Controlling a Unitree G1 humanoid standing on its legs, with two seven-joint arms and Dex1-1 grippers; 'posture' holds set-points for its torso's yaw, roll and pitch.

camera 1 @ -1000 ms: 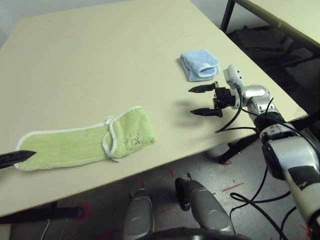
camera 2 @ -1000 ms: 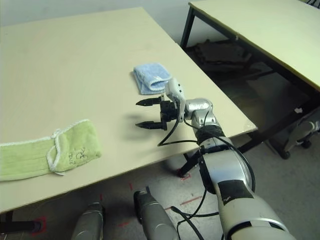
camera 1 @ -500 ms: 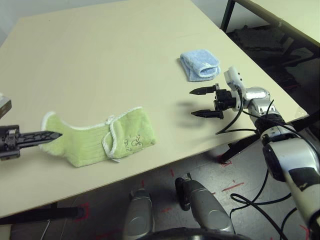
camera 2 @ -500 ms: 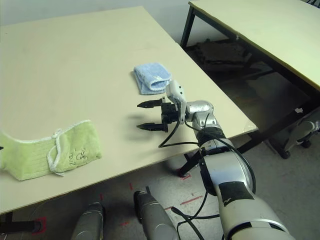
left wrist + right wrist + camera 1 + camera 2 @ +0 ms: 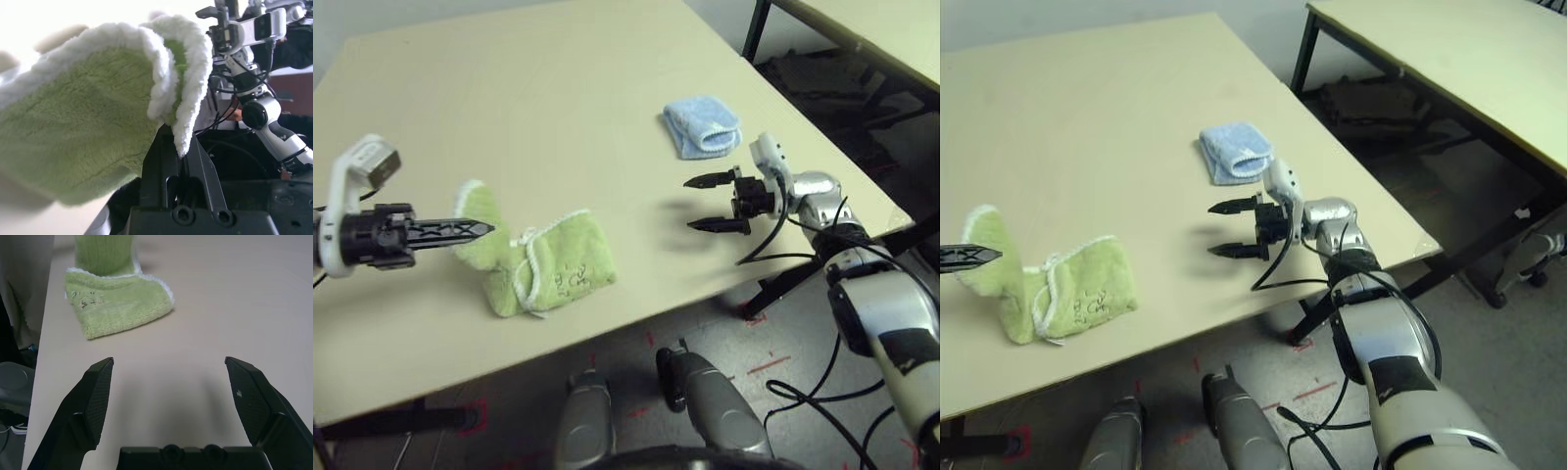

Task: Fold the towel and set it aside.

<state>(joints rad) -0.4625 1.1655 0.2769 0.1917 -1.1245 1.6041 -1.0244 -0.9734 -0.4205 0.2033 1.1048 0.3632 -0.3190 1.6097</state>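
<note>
left gripper (image 5: pixel 480 229) pinches the towel (image 5: pixel 543 274) end, lifted off the table (image 5: pixel 558 117); right gripper (image 5: pixel 700 202) fingers spread wide, holding nothing.

Your right gripper (image 5: pixel 710 203): two black pointed fingers (image 5: pixel 98 396) with cross-hatched textured inner pads, joined on a black base with two screw heads between the finger roots. White camera block sits just behind that base, black cables looping back from it along a silver, rounded forearm with black joint bands. Left gripper (image 5: pixel 480 229): same black tapered fingers with lattice cut-outs, black body and a white camera block behind them.
</note>
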